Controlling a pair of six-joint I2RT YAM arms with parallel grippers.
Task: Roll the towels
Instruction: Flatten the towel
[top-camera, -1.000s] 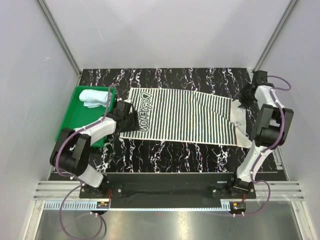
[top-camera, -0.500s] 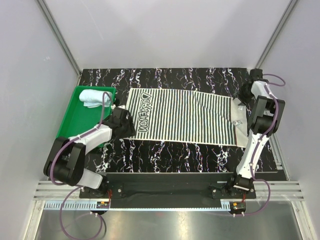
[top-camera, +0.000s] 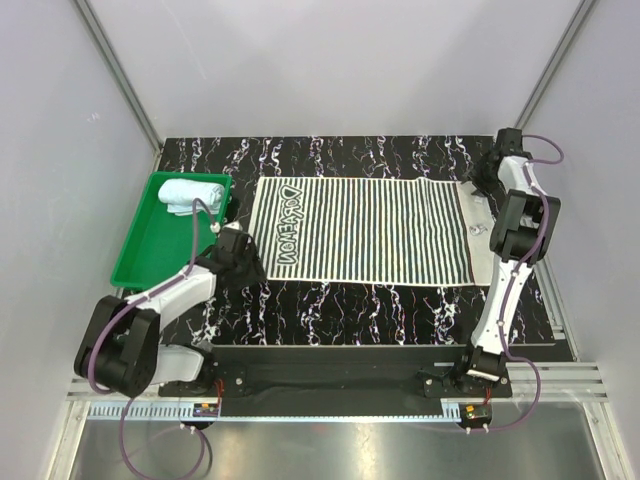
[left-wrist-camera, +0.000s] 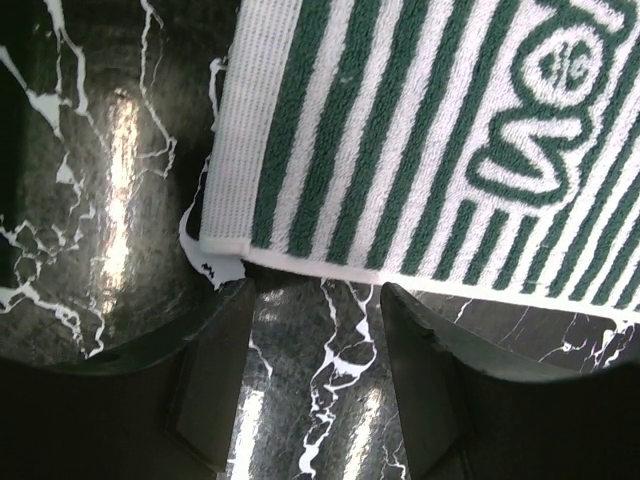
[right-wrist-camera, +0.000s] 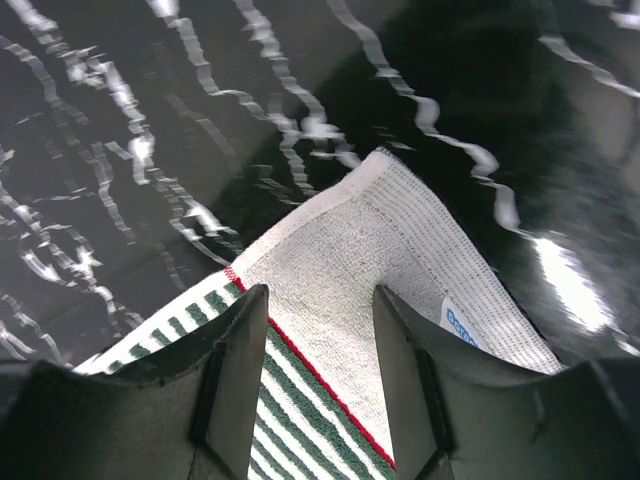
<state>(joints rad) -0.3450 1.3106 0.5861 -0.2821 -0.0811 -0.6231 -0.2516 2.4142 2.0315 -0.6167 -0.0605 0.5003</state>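
My left gripper (left-wrist-camera: 315, 290) hangs low over the black marbled table (top-camera: 350, 300), fingers spread with nothing between them, the near-left corner of the striped towel (top-camera: 365, 232) just beyond their tips. That towel lies flat and unrolled across the middle of the table. At its far-right corner my right gripper (right-wrist-camera: 320, 292) stands parted over the white hem; whether its tips touch the cloth I cannot quite tell. Far left, the light blue towel (top-camera: 192, 193) lies bundled in the green tray (top-camera: 150, 250).
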